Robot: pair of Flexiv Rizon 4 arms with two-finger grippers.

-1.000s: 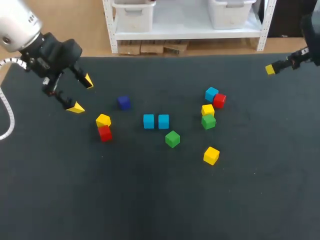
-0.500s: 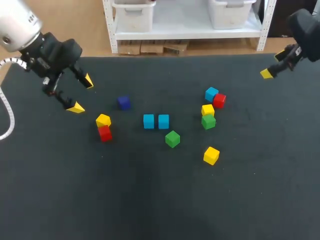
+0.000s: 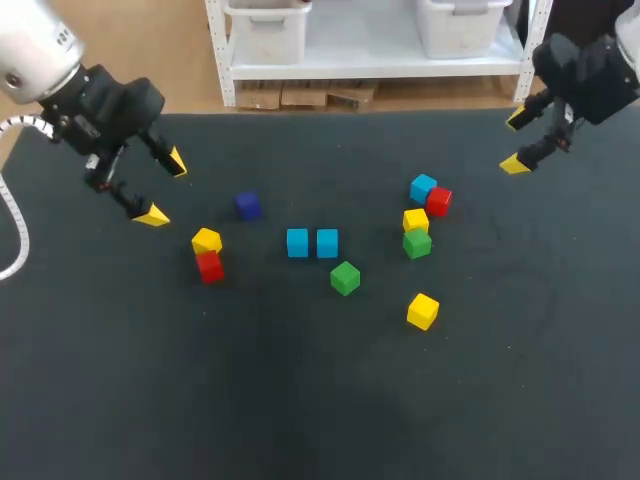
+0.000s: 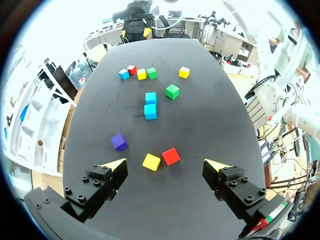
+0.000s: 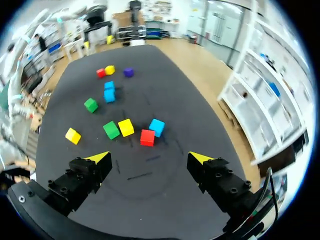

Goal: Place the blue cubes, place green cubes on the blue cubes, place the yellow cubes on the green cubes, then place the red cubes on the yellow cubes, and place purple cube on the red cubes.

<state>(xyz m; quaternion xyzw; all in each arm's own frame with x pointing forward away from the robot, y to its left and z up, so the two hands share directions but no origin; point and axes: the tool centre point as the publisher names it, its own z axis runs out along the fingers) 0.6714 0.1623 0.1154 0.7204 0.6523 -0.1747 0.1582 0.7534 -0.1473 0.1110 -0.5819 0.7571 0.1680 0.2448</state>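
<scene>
R gripper [image 3: 516, 141] moved inward over table [image 3: 300, 400] edge | spread wide, empty | L gripper [image 3: 165, 187] spread wide, empty

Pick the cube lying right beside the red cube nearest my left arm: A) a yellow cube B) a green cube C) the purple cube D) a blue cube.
A: the yellow cube sits up against the red cube, while the purple cube lies apart from both.
</scene>
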